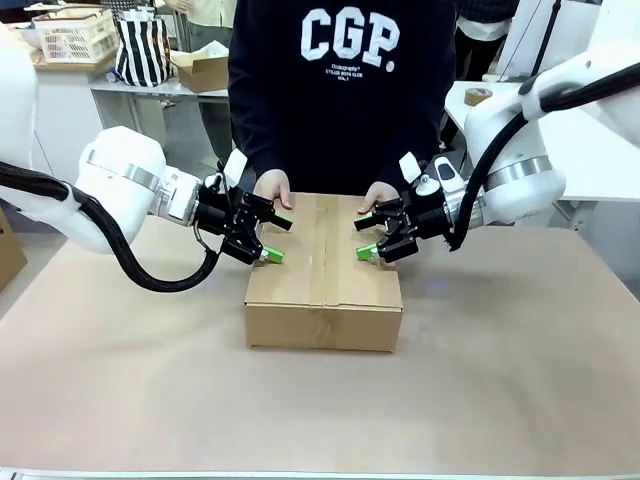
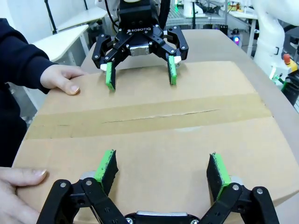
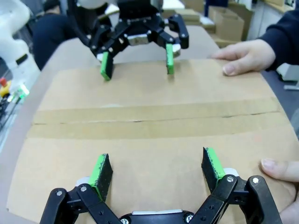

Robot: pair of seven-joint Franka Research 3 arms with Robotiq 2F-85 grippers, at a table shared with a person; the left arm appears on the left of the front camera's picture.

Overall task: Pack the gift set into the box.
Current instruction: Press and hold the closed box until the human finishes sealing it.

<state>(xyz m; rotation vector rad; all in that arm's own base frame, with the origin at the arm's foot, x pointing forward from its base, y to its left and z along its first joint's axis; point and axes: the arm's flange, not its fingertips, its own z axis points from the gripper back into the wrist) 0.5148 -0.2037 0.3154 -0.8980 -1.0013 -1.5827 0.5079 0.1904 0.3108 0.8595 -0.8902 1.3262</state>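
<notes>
The box (image 1: 325, 270) is a plain brown carton in the middle of the table, its flaps down and a taped seam (image 2: 149, 116) running along the top. My left gripper (image 1: 277, 238) hovers open over its left edge, and in the left wrist view its green pads (image 2: 106, 165) stand wide apart just above the cardboard. My right gripper (image 1: 365, 237) hovers open over the right edge, facing the left one. A person's hands (image 1: 272, 187) rest on the far edge of the box (image 3: 149, 116). The gift set is out of view.
The person stands close behind the box at the table's far side. The brown table top (image 1: 520, 370) stretches around the carton. Shelves with a basket (image 1: 75, 35) and a small carton stand far behind on the left.
</notes>
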